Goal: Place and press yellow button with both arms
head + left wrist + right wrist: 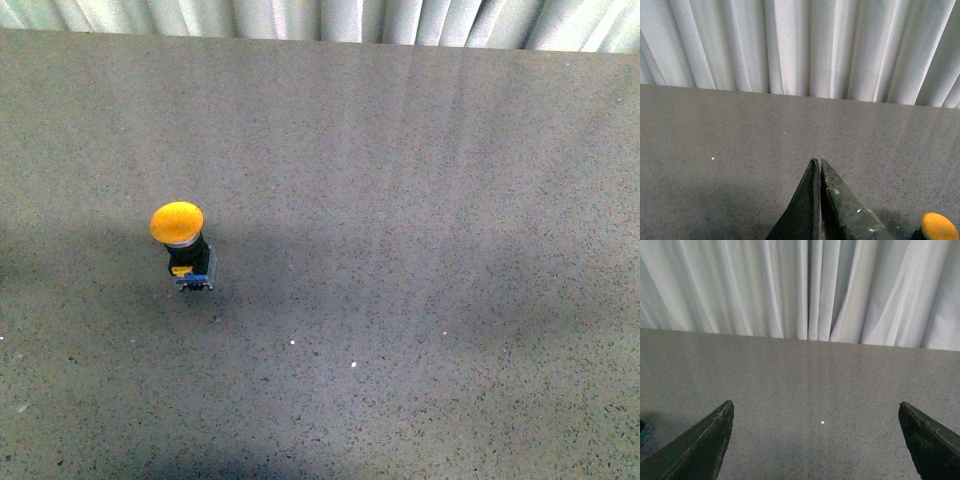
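Note:
The yellow button (178, 224) stands upright on the grey table (400, 250), left of centre in the front view, with its orange-yellow cap on top and small yellow and blue parts at its base. Neither arm shows in the front view. In the left wrist view my left gripper (819, 162) is shut and empty, fingertips together above the table, and the button's cap (939, 227) shows at the picture's lower right corner, apart from the fingers. In the right wrist view my right gripper (816, 410) is open wide and empty; a small blue part (644, 432) shows at the left edge.
A white pleated curtain (320, 18) hangs behind the table's far edge, also shown in the left wrist view (800, 45) and the right wrist view (800, 285). A few small white specks (354, 364) lie on the table.

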You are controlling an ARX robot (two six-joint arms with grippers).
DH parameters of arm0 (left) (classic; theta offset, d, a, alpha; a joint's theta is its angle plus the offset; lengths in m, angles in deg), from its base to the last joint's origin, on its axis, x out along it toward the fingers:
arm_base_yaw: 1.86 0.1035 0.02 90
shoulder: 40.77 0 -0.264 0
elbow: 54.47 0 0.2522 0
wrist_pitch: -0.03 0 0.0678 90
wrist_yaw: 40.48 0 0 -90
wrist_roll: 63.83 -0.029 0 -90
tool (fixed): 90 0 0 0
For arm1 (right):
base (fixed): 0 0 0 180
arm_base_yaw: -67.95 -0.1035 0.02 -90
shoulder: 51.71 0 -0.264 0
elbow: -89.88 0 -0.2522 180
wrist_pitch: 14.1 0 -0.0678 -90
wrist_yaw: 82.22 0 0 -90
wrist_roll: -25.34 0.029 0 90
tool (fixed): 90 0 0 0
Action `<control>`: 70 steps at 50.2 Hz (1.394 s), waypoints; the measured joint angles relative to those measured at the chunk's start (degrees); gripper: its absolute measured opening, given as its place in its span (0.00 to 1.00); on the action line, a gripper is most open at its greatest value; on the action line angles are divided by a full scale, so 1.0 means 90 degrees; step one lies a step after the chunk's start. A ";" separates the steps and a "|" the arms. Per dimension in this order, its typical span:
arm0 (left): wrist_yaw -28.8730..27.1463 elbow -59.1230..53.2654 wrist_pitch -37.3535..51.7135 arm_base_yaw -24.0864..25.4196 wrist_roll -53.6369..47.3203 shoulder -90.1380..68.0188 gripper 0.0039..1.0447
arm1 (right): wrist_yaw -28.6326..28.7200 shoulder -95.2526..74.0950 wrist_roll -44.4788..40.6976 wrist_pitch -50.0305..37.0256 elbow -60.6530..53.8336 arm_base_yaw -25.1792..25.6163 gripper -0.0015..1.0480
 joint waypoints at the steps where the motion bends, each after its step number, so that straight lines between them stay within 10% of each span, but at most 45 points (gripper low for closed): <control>1: 0.0000 -0.0015 -0.0085 0.0000 0.0000 0.0100 0.01 | 0.0000 0.0000 0.0000 0.0000 0.0000 0.0000 0.91; 18: 0.0002 -0.0032 -0.1530 0.0002 -0.0002 0.1685 0.01 | 0.0906 -0.1642 -0.0204 0.1545 0.0916 0.0410 0.91; 28: 0.0002 -0.0032 -0.2025 0.0002 -0.0002 0.2188 0.01 | 0.0784 -0.4362 -0.0899 0.0056 0.1945 0.0495 0.91; 41: 0.0002 -0.0032 -0.2657 0.0002 -0.0002 0.2844 0.01 | 0.0248 -0.8432 -0.1013 -0.2059 0.3381 -0.0996 0.91; 54: 0.0000 -0.0032 -0.3143 0.0002 -0.0002 0.3334 0.01 | 0.0155 -1.1157 -0.0401 -0.1778 0.5615 -0.2489 0.91; 70: 0.0002 -0.0029 -0.4420 0.0002 -0.0002 0.4439 0.01 | 0.0114 -1.2400 -0.0197 -0.1311 0.7181 -0.3279 0.49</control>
